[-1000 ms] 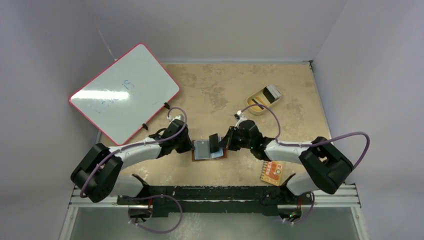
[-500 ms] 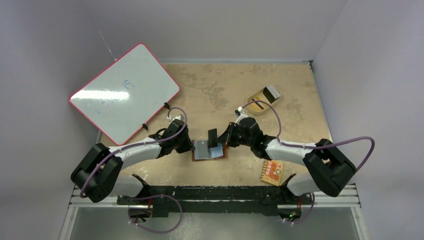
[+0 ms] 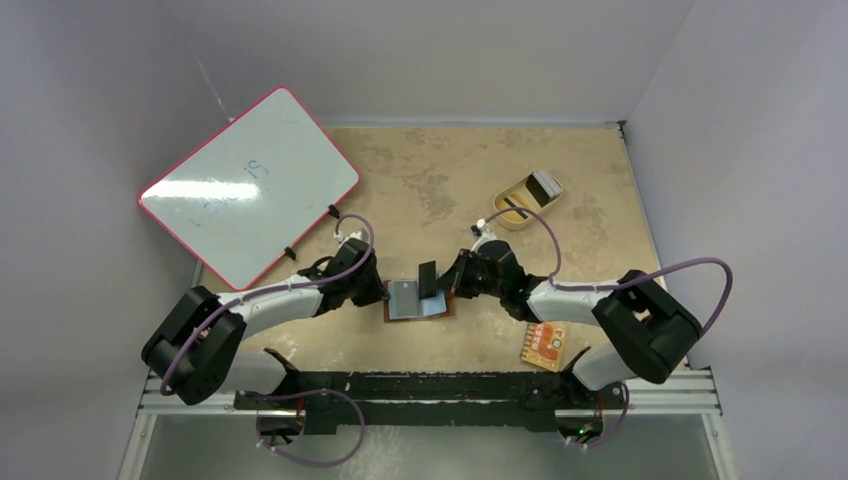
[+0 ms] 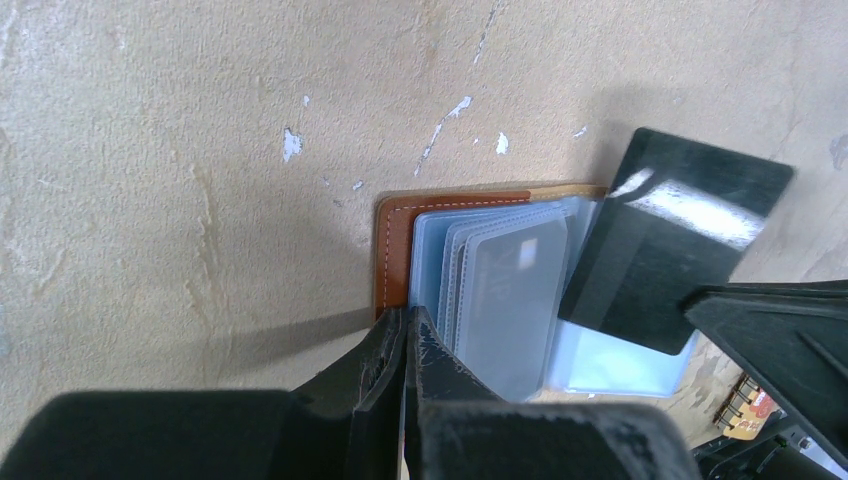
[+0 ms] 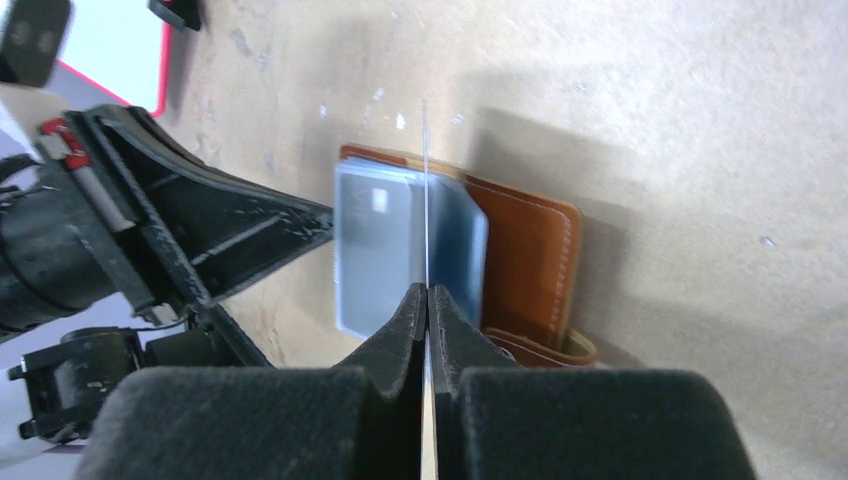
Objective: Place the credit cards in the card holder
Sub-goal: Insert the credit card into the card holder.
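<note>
The card holder [image 3: 412,303] lies open in front of the arm bases, brown leather [image 4: 392,250] on the outside and bluish clear pockets [image 4: 505,290] inside. My left gripper [image 4: 405,318] is shut, its tips pressing on the holder's left edge [image 3: 385,296]. My right gripper [image 5: 427,292] is shut on a black credit card [image 4: 668,240]. It holds the card on edge over the pockets, so the right wrist view shows only a thin line [image 5: 425,180]. A second credit card [image 3: 545,184], black with a pale patch, lies in the tan dish.
The tan oval dish [image 3: 512,203] sits at the back right. An orange-red patterned notebook [image 3: 543,345] lies near the right arm's base. A pink-rimmed whiteboard [image 3: 250,185] leans at the back left. Purple cables loop over both arms.
My right gripper has turned the black card from tilted to more upright over the pockets and shifted slightly. The left gripper and the holder have stayed put.
</note>
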`<state>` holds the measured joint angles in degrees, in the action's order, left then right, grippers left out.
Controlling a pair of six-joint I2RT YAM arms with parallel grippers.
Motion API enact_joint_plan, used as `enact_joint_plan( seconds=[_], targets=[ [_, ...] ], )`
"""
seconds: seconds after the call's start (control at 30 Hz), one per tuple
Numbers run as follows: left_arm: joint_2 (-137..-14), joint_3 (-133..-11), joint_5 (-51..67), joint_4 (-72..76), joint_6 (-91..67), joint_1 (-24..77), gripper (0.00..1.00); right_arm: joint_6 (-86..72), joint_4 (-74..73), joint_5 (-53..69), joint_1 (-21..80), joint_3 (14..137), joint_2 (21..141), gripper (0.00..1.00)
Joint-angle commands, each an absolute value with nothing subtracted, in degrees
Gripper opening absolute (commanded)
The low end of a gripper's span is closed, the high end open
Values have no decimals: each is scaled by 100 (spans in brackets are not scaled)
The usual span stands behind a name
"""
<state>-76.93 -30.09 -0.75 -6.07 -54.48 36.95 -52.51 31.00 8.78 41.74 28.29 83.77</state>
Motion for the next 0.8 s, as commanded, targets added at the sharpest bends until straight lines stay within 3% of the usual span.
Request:
enact_joint_plan(
  seconds=[0.0, 0.77],
  targets=[
    [-7795, -2846, -106, -650, -5490, 3727, 0, -5434, 3555, 784, 4219, 2534, 8395, 0],
    [-7699, -2689, -297, -907, -5789, 3757, 0, -5614, 3963, 894, 4271, 2358, 8116, 0]
  ],
)
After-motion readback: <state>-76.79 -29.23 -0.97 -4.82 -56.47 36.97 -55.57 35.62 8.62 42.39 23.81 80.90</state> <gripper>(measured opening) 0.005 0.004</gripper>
